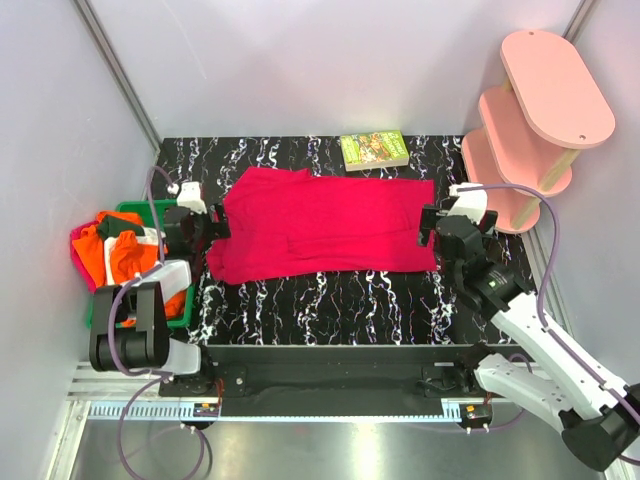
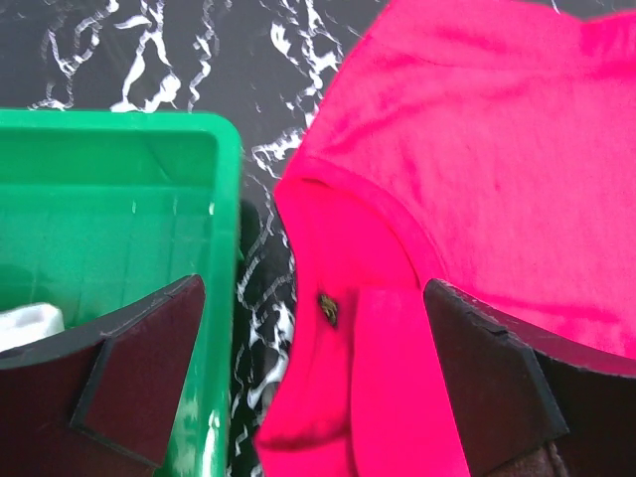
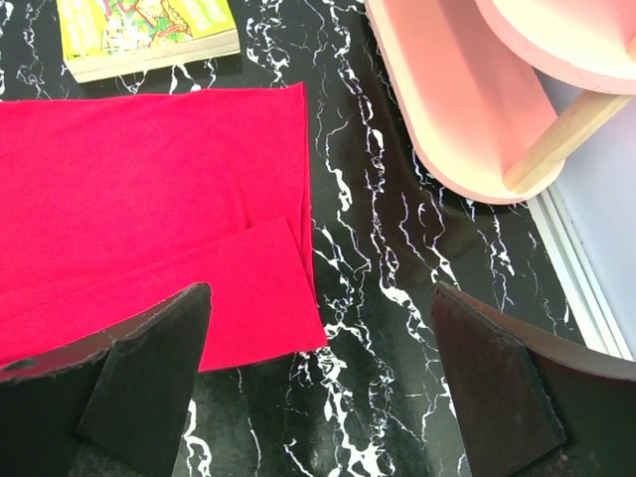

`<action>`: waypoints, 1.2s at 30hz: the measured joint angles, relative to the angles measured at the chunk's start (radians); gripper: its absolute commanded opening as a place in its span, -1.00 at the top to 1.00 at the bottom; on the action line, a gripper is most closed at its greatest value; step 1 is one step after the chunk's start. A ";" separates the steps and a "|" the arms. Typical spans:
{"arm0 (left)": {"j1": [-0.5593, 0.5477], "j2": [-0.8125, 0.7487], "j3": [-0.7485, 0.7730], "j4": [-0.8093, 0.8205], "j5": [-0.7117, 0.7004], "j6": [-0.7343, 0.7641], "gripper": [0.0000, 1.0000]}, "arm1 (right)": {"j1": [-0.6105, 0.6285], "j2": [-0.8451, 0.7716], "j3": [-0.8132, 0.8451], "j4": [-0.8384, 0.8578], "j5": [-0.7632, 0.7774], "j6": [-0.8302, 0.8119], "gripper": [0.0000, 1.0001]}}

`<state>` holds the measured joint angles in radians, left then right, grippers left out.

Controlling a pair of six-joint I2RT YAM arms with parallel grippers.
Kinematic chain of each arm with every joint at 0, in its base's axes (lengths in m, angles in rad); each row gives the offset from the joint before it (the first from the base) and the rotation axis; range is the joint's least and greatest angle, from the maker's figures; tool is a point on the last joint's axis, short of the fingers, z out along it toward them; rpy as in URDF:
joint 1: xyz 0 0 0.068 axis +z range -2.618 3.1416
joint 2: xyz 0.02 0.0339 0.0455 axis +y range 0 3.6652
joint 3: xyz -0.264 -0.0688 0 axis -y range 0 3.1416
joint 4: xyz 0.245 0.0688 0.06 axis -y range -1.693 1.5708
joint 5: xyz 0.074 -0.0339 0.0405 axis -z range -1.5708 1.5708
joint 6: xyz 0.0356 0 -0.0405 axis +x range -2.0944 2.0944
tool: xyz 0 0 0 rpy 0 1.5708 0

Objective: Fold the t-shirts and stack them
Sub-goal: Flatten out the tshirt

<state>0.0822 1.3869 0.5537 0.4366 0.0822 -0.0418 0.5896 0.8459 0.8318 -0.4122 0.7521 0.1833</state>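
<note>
Top view: one red t-shirt (image 1: 320,225) lies on the marbled table (image 1: 330,300) with its near side folded inward. The left gripper (image 1: 212,226) is at its collar end and the right gripper (image 1: 430,232) at its hem end. Both claws gape wide and hold nothing. I count one green bin (image 1: 150,208) just past the collar end, with bundled shirts (image 1: 125,255) inside in orange, white and pink. I can't count those. There's also one book (image 1: 374,150) just beyond the red shirt's far edge, and one pink shelf (image 1: 540,110) past the hem end.

Left wrist: the fingers (image 2: 149,368) are spread wide, straddling the neckline and the bin's rim. I can't tell if they touch the cloth.

Right wrist: the jaws are wide over the hem corner, with nothing gripped.
</note>
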 measured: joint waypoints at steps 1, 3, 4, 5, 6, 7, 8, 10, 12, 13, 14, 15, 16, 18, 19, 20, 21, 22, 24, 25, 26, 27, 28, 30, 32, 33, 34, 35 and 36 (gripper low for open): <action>0.000 0.011 -0.001 0.023 -0.008 -0.006 -0.98 | 0.000 0.013 0.007 -0.002 0.000 0.006 -0.99; -0.002 0.034 -0.002 0.044 -0.026 -0.013 -0.98 | 0.000 0.029 0.019 -0.003 0.000 0.018 -0.99; -0.004 0.040 -0.005 0.050 -0.032 -0.015 -0.98 | 0.000 0.035 0.024 -0.004 0.000 0.024 -0.99; -0.007 0.042 -0.014 0.061 -0.037 -0.015 -0.98 | 0.000 0.042 0.032 -0.003 0.001 0.031 -0.99; -0.012 0.038 -0.037 0.098 -0.037 -0.014 -0.98 | 0.000 0.053 0.041 -0.004 0.003 0.038 -0.99; -0.016 0.026 -0.069 0.137 -0.034 -0.010 -0.98 | 0.000 0.061 0.047 -0.004 0.006 0.042 -0.99; -0.022 0.006 -0.139 0.225 -0.023 0.001 -0.98 | 0.000 0.070 0.054 -0.003 0.010 0.048 -0.99; -0.034 -0.020 -0.323 0.446 0.025 0.028 -0.97 | 0.000 0.088 0.064 -0.002 0.015 0.058 -1.00; -0.056 -0.023 -0.429 0.586 0.087 0.069 -0.98 | 0.000 0.101 0.067 0.001 0.016 0.067 -0.99; -0.060 -0.023 -0.441 0.607 0.100 0.073 -0.98 | 0.000 0.107 0.067 0.002 0.016 0.072 -0.99; -0.059 -0.021 -0.440 0.618 0.102 0.075 -0.97 | 0.000 0.114 0.067 0.003 0.017 0.078 -0.99; -0.058 -0.021 -0.428 0.618 0.099 0.074 -0.98 | 0.000 0.121 0.068 0.003 0.017 0.082 -0.99; -0.058 -0.021 -0.415 0.613 0.088 0.071 -0.98 | 0.000 0.128 0.068 0.004 0.017 0.085 -0.99; -0.057 -0.017 -0.365 0.598 0.058 0.062 -0.98 | 0.000 0.151 0.071 0.004 0.016 0.091 -1.00; -0.057 -0.017 -0.344 0.594 0.045 0.060 -0.98 | 0.000 0.164 0.073 0.004 0.016 0.093 -1.00; -0.057 -0.017 -0.330 0.598 0.035 0.059 -0.98 | 0.000 0.174 0.074 0.005 0.016 0.094 -0.99; -0.057 -0.017 -0.323 0.602 0.027 0.058 -0.98 | 0.000 0.187 0.075 0.008 0.015 0.093 -0.99; -0.057 -0.017 -0.320 0.602 0.020 0.057 -0.97 | 0.000 0.196 0.075 0.011 0.014 0.093 -0.99; -0.057 -0.017 -0.319 0.597 0.008 0.055 -0.98 | 0.000 0.217 0.075 0.029 0.011 0.085 -0.99; -0.057 -0.017 -0.319 0.592 0.004 0.053 -0.98 | 0.000 0.227 0.075 0.041 0.006 0.079 -1.00; -0.057 -0.017 -0.319 0.589 0.000 0.052 -0.98 | 0.000 0.235 0.074 0.057 0.002 0.071 -0.99; -0.057 -0.017 -0.319 0.586 -0.002 0.051 -0.98 | 0.000 0.241 0.072 0.074 -0.006 0.060 -0.99; -0.057 -0.017 -0.319 0.586 -0.004 0.051 -0.97 | 0.000 0.246 0.071 0.089 -0.011 0.048 -0.99; -0.057 -0.017 -0.319 0.586 -0.008 0.051 -0.98 | 0.000 0.251 0.070 0.115 -0.020 0.033 -0.99; -0.057 -0.017 -0.319 0.585 -0.008 0.050 -0.98 | 0.000 0.251 0.069 0.144 -0.030 0.022 -1.00; -0.057 -0.017 -0.319 0.585 -0.009 0.049 -0.98 | 0.000 0.251 0.069 0.159 -0.034 0.021 -0.99; -0.057 -0.017 -0.319 0.585 -0.009 0.049 -0.98 | 0.000 0.251 0.069 0.168 -0.037 0.021 -0.99; -0.057 -0.017 -0.319 0.585 -0.010 0.049 -0.98 | 0.000 0.253 0.071 0.173 -0.039 0.022 -0.99; -0.057 -0.017 -0.319 0.585 -0.011 0.049 -0.98 | 0.000 0.255 0.073 0.175 -0.040 0.023 -0.99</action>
<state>0.0250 1.3701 0.2344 1.0218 0.0715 0.0071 0.5896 1.1011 0.9051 -0.2371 0.7124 0.2066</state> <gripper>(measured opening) 0.987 0.994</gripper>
